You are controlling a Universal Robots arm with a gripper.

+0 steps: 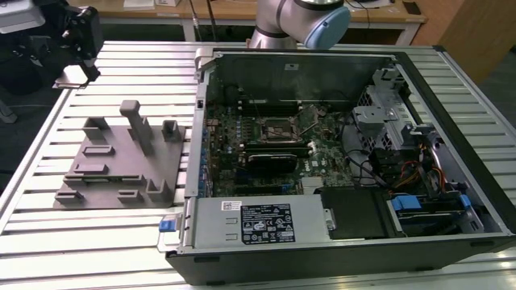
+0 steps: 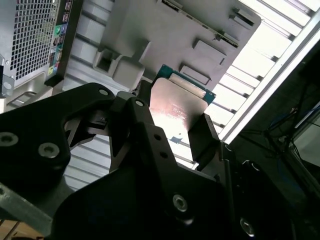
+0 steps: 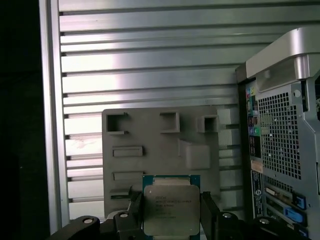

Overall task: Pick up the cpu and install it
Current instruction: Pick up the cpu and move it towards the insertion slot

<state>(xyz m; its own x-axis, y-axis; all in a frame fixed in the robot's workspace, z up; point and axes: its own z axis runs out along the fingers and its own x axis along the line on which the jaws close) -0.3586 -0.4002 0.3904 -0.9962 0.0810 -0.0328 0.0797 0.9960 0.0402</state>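
The cpu (image 3: 171, 210) is a flat square chip with a silvery top and a green rim. It sits between two black fingers (image 3: 210, 212) of my gripper (image 3: 171, 215), which is shut on it. In the second wrist view the cpu (image 2: 180, 105) hangs over the grey fixture plate (image 2: 190, 30), clamped in the gripper (image 2: 175, 125). In the exterior view my gripper (image 1: 81, 66) is at the far end of the table, on the exterior view's left, beyond the fixture plate (image 1: 121, 163). The black socket frame (image 1: 278, 128) lies on the motherboard inside the open computer case (image 1: 339, 60).
The fixture plate (image 3: 160, 150) carries several raised grey blocks and posts. The case's rear panel (image 3: 280, 130) with ports and a grille stands close by. The slatted metal table (image 1: 48, 229) runs under everything. Cables and drive bays (image 1: 403, 163) crowd the case on the exterior view's right.
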